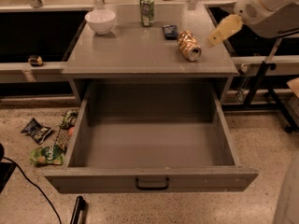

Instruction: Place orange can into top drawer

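Hand (pixel 225 29) just right of orange can (pixel 188 45), apart, empty; grip state unclear.

- The mottled orange-and-white drink can (pixel 189 45) lies on its side on the flat grey cabinet top (pixel 131 55), towards the right edge.
- A small dark flat object (pixel 170 31) sits just behind and left of it.
- An upright green can (pixel 147 10) stands further back.
- A round white bowl (pixel 100 21) rests at the back left.
- The wide grey top drawer (pixel 93 183) juts open below, in front.
- The robot's tan gripper (pixel 219 34) hangs just right of the orange can, apart from it.
- Crumpled snack packets (pixel 44 155) lie on the floor left of the drawer.
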Controlling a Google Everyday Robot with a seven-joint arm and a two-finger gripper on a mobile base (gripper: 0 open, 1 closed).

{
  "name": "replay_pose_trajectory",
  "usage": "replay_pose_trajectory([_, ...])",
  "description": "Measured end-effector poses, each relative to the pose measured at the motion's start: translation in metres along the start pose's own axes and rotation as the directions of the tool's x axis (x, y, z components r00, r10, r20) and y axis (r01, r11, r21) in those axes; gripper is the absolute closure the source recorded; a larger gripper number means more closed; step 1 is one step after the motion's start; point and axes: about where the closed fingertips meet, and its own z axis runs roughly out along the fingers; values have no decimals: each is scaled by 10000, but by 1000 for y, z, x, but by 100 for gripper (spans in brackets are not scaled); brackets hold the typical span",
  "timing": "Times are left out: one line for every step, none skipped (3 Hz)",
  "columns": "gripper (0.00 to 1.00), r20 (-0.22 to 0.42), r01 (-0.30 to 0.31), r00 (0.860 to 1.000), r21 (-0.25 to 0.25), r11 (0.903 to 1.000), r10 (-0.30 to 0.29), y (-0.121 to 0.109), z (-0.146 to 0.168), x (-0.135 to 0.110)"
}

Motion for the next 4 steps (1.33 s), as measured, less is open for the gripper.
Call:
replay_pose_trajectory([0,369,-1445,9891,494,9883,1427,-20,32,-15])
replay_pose_trajectory([0,110,-2330,9725,691,9700,2328,-25,63,-24])
replay_pose_trajectory([0,-29,-3075,9514,463,9504,3080,-24,96,-26])
replay_pose_trajectory([0,-112,-3634,9315,115,9315,3636,-20,125,-25])
